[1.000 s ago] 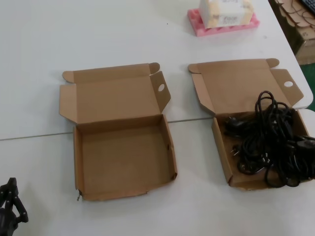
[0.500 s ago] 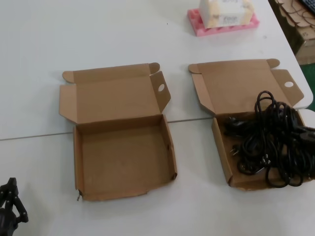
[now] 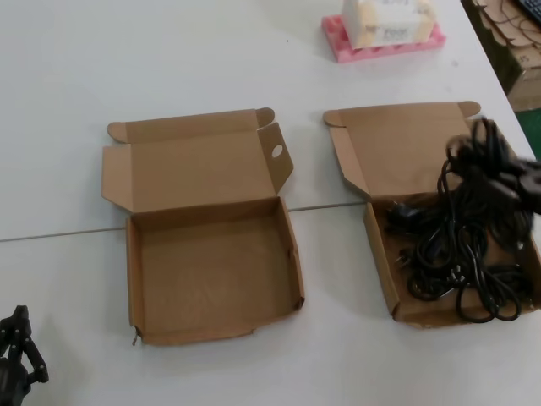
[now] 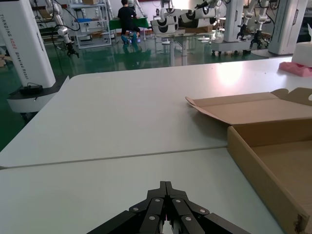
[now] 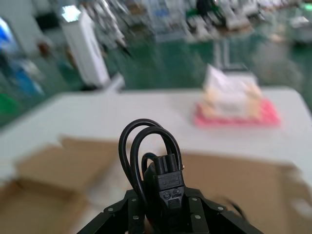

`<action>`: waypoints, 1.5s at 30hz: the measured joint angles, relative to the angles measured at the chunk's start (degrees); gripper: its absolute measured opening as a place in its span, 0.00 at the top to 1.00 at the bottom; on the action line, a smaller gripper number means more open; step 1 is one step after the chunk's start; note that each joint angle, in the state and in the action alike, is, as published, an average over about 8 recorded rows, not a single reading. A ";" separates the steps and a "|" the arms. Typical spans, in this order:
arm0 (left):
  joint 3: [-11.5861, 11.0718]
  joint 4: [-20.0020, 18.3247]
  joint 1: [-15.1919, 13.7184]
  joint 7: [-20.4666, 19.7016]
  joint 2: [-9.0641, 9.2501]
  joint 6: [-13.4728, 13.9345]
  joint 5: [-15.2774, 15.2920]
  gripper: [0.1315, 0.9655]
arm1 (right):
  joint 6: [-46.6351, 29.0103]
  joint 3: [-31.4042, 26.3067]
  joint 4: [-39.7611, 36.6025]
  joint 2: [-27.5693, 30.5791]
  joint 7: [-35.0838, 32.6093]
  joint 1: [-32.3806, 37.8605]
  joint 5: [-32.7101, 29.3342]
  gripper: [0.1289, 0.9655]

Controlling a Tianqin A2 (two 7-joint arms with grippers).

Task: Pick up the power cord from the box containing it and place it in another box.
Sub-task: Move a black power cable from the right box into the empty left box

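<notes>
The power cord (image 3: pixel 473 228) is gripped near its plug by the right gripper (image 5: pixel 163 204), its fingers closed on it, at the right of the head frame above the box containing it (image 3: pixel 382 262). Trailing loops should be lifted clear of the wall before being carried left to the other box (image 3: pixel 211 262). The left gripper (image 4: pixel 165 214) is parked above the worktop (image 3: pixel 169 51), fingers closed.

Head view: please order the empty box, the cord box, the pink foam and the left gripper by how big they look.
1. Empty box, largest.
2. Cord box; the edge cuts it.
3. Pink foam.
4. Left gripper; only part shows.
</notes>
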 joint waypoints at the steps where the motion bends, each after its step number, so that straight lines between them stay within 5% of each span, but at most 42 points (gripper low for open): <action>1: 0.00 0.00 0.00 0.00 0.00 0.00 0.00 0.96 | -0.46 0.29 1.58 -0.39 0.00 -0.13 1.11 0.82; 12: 0.00 0.00 0.00 0.00 0.00 0.00 0.00 0.96 | 5.26 -8.96 14.68 -9.11 0.00 -1.18 7.23 0.82; 28: 0.00 0.00 0.00 0.00 0.00 0.00 0.00 0.96 | 19.78 -22.81 4.16 -28.19 0.00 -1.26 -2.04 0.82; 45: 0.00 0.00 0.00 0.00 0.00 0.00 0.00 0.96 | 24.01 -27.56 -0.53 -29.05 0.00 0.30 -3.76 0.73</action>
